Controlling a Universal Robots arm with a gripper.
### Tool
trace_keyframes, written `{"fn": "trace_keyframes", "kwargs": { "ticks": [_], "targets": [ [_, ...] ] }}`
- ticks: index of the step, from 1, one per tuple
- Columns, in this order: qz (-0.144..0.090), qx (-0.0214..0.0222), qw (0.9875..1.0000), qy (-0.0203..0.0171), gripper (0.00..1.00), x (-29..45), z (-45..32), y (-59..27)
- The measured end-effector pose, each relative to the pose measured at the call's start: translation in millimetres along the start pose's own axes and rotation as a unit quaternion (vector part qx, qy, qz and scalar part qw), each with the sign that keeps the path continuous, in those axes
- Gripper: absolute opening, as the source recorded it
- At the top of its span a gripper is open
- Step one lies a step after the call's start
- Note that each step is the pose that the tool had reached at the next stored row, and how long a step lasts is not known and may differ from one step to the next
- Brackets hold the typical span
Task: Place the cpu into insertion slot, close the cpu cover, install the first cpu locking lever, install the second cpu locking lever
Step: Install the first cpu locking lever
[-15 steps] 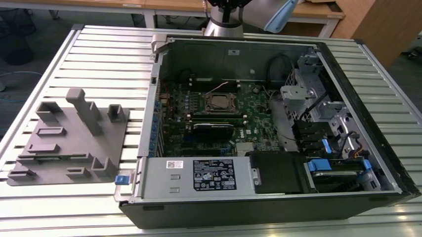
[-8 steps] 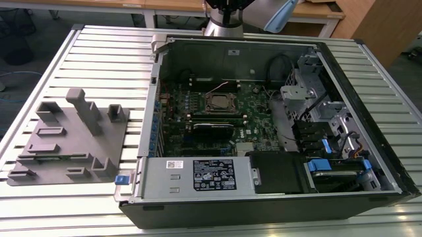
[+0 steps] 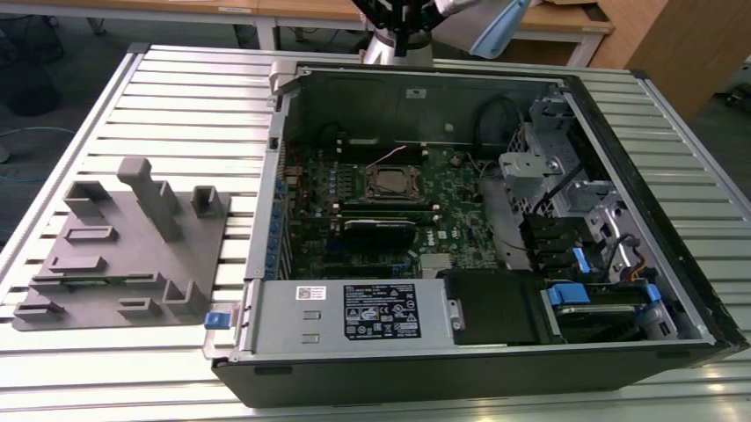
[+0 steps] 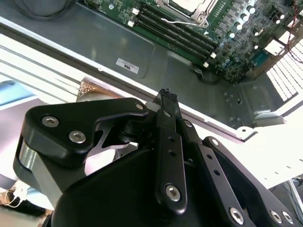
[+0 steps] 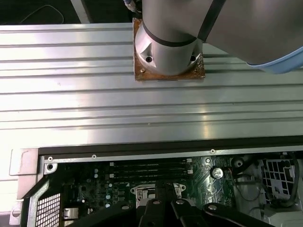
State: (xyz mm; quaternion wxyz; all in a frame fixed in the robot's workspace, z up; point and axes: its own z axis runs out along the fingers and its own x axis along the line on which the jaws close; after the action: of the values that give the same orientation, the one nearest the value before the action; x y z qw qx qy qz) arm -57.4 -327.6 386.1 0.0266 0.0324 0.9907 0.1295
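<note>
The computer case [image 3: 470,387] is lying open on the ribbed metal table [image 3: 188,97]. On its green board [image 3: 458,202] the cpu [image 3: 393,183] is already sitting in the insertion slot [image 3: 366,183], and the cpu cover [image 4: 199,19] is seemingly lying closed over it; whether the two levers are locked I cannot tell. The gripper [image 4: 165,94] is hanging above the case's edge, fingers pressed together and gripping nothing, while a grey parts tray [image 3: 118,246] is resting beside the case and wooden desks [image 3: 305,9] are standing behind.
</note>
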Motion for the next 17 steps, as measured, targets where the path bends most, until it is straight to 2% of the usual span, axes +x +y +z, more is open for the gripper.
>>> {"fn": "trace_keyframes", "kwargs": {
  "ticks": [11,17],
  "targets": [
    [0.000,0.0000,1.0000,0.0000,0.10,0.7,18.7,-7.0],
    [0.000,-0.0001,1.0000,0.0000,0.10,0.8,19.7,-7.2]
  ]
}}
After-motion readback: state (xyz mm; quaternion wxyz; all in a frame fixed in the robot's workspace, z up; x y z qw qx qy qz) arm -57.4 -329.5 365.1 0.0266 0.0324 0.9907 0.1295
